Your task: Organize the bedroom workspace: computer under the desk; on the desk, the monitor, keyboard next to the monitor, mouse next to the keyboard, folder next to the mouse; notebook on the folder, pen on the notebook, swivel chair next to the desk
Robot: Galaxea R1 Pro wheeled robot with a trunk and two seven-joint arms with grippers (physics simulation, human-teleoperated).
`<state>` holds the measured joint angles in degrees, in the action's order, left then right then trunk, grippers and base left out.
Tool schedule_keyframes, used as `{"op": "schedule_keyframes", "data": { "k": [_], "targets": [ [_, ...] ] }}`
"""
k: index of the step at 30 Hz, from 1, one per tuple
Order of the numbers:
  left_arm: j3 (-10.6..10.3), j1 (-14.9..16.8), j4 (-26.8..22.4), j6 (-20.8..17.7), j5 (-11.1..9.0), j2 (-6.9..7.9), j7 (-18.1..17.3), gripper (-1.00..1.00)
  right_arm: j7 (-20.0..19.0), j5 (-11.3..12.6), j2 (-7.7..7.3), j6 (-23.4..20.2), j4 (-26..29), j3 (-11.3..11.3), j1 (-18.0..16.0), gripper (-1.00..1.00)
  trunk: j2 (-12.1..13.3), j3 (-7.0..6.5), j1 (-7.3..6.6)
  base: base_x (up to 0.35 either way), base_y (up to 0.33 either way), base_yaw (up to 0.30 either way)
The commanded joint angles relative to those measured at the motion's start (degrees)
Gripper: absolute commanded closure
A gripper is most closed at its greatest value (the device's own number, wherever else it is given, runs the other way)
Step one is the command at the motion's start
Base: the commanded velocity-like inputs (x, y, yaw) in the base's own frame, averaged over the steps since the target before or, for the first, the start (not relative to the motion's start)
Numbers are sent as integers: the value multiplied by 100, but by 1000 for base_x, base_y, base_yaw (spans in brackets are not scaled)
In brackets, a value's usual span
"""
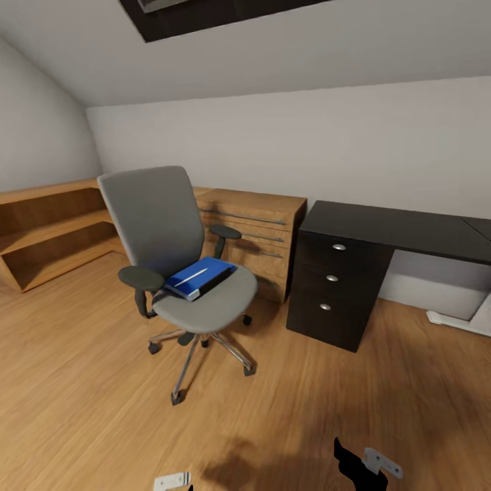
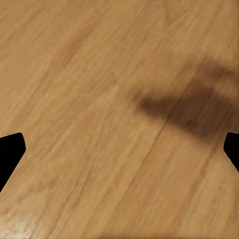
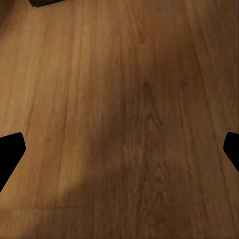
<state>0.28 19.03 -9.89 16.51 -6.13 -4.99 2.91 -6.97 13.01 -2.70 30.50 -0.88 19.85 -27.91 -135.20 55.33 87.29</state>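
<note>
The grey swivel chair stands on the wood floor, left of the black desk and a little apart from it. On its seat lies a blue folder with a slim pale pen on top; I cannot tell a notebook apart from that blue stack. The computer, monitor, keyboard and mouse are out of view. My left gripper hangs open over bare floor, and my right gripper is open over bare floor as well. Bits of both arms show at the head view's lower edge, well short of the chair.
A low light-wood cabinet stands against the wall between chair and desk. Open wooden shelving runs along the left wall. The desk's black drawer unit has three silver knobs; its white foot shows at the right.
</note>
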Motion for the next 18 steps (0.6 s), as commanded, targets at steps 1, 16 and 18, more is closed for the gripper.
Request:
{"op": "schedule_keyframes", "data": {
  "k": [1,16,18],
  "targets": [
    [-4,2,4,19,-47,-2,-1,-100,-59,61,1,17,-11,19,-4,-100,-2,4,-1,7,0,-36],
    [-10,1,5,19,-38,-13,-7,-100,-61,61,7,133,-17,19,-4,-100,-2,-34,-1,2,0,-149],
    [-12,2,5,19,-38,-15,-8,-100,-60,61,7,169,-17,19,-4,-100,-2,-40,-1,0,0,-254]
  ]
}}
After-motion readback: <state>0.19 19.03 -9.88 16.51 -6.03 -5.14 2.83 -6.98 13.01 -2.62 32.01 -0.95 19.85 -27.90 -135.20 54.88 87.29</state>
